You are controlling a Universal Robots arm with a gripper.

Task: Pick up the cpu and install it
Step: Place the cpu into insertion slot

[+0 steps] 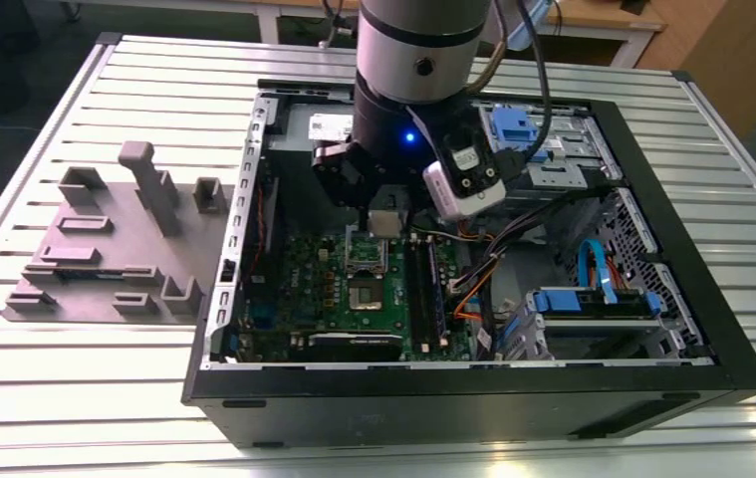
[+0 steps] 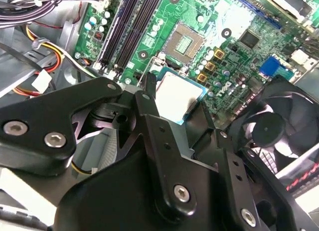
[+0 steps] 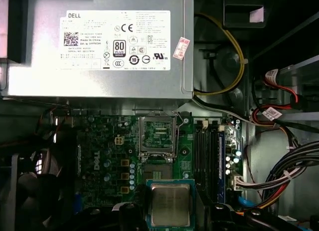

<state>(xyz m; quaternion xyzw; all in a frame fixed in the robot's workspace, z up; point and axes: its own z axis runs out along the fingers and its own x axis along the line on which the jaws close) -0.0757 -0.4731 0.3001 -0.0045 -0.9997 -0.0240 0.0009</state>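
Observation:
The cpu (image 2: 180, 94) (image 3: 170, 205) is a flat square chip with a silver-grey top and a pale rim. My gripper (image 2: 175, 102) (image 3: 170, 216) is shut on it, with a black finger against each of two opposite edges. It hangs above the green motherboard (image 3: 107, 163), a short way from the open metal socket frame (image 3: 158, 136) (image 2: 184, 41). In the exterior view the gripper (image 1: 384, 217) is inside the open computer case (image 1: 696, 329), just above the socket frame (image 1: 367, 261).
A large grey power-supply box (image 3: 99, 46) with a white label borders the board. Memory slots (image 3: 207, 151) (image 2: 129, 21) run beside the socket. A black fan (image 2: 271, 131), cable bundles (image 3: 284, 176) and blue drive cages (image 1: 591, 299) crowd the case. A grey fixture block (image 1: 112, 239) stands at the exterior view's left.

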